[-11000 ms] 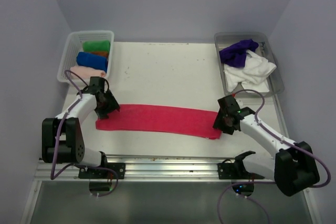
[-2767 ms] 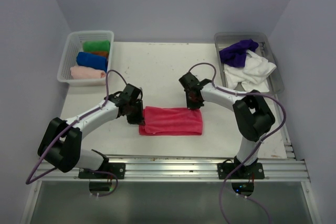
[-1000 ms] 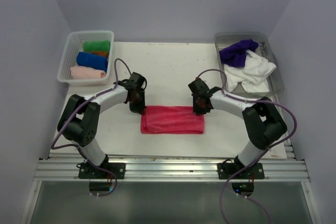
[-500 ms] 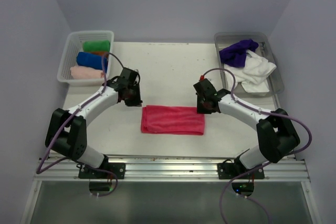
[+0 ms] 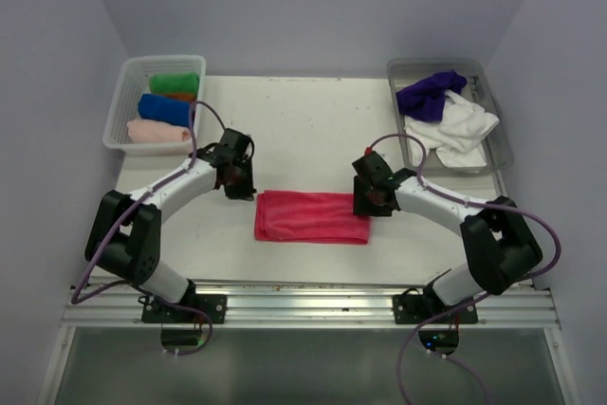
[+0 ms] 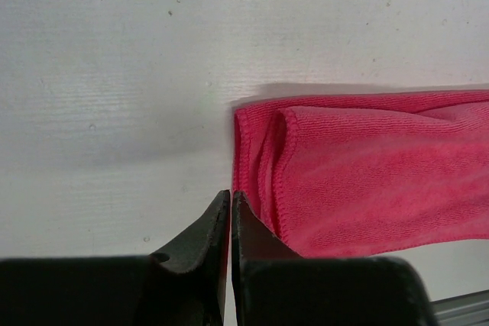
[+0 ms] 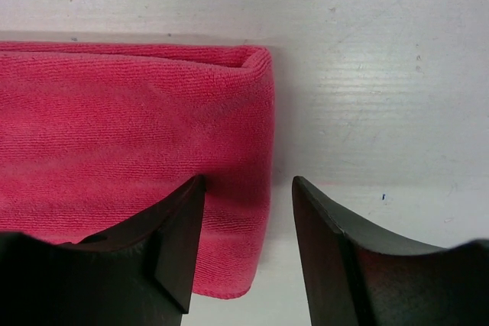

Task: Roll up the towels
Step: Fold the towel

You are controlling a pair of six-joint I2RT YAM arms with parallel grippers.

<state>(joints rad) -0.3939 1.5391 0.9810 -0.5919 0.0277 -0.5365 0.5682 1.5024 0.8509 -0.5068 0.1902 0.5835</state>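
White table (image 5: pixel 303 130) fills most of the top view, w/ a metal rail along its near edge.

Left arm (image 5: pixel 171 187) reaches from the near-left corner in toward centre. Right arm (image 5: pixel 446 201) reaches in from the near-right corner. Both wrists are low over the tabletop.

Grey tray (image 5: pixel 500 147) sits at the far-right corner. White lattice basket (image 5: pixel 118 106) sits at the far-left corner.

Hot pink towel (image 5: pixel 311 217) lies flat on the table, near-centre, between the two wrists. It's folded into a compact rectangle, long side running left-right. Left wrist view shows its left end (image 6: pixel 367 181) w/ stacked layers and stitched hems. Right wrist view shows its right end (image 7: pixel 114 135) as a smooth rounded fold.

White towel (image 5: pixel 457 128) is crumpled in the near part of the tray. Purple towel (image 5: pixel 429 94) is bunched in the far part, touching the white one.

In the basket, far to near: green towel (image 5: pixel 175 82), orange towel (image 5: pixel 187 98) mostly hidden, blue towel (image 5: pixel 166 109), pale pink towel (image 5: pixel 156 130) — rolled, packed side by side.

Right gripper (image 7: pixel 248 181) is at the pink towel's right end w/ fingers spread. One finger is over the cloth, the other over bare table — nothing held.

Left gripper (image 6: pixel 231 196) is at the towel's far-left corner, fingers pressed together w/ only a hairline slit. The tips are right beside the towel's left edge and no cloth shows between them.
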